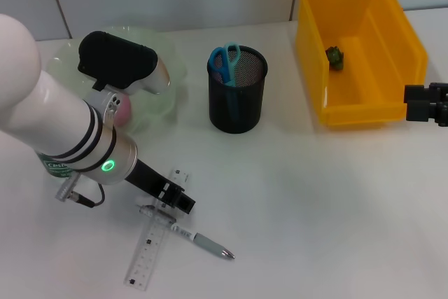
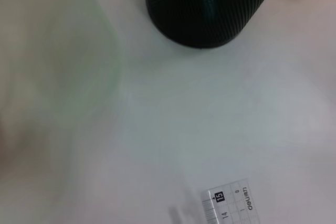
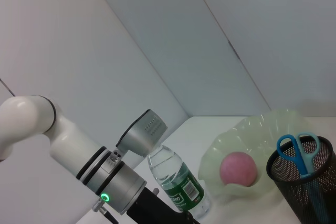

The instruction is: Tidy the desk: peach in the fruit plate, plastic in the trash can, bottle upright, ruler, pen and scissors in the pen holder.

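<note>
Bright, even light from overhead falls on a white table (image 1: 315,194). Shadows are soft and short, pooling beside the pen holder (image 1: 237,89) and under the left arm (image 1: 63,124). The left wrist view is mostly out of focus; only the ruler (image 2: 229,207) markings read fairly clearly.

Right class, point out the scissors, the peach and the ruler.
scissors (image 1: 225,61), head view, blue handles
peach (image 3: 238,168), right wrist view, middle of its pink skin
ruler (image 1: 148,253), head view, mid-length of clear strip

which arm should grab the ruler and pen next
Left. Its tool sits right at the ruler and pen on the near desk; the right tool is parked far off beside the yellow bin.
</note>
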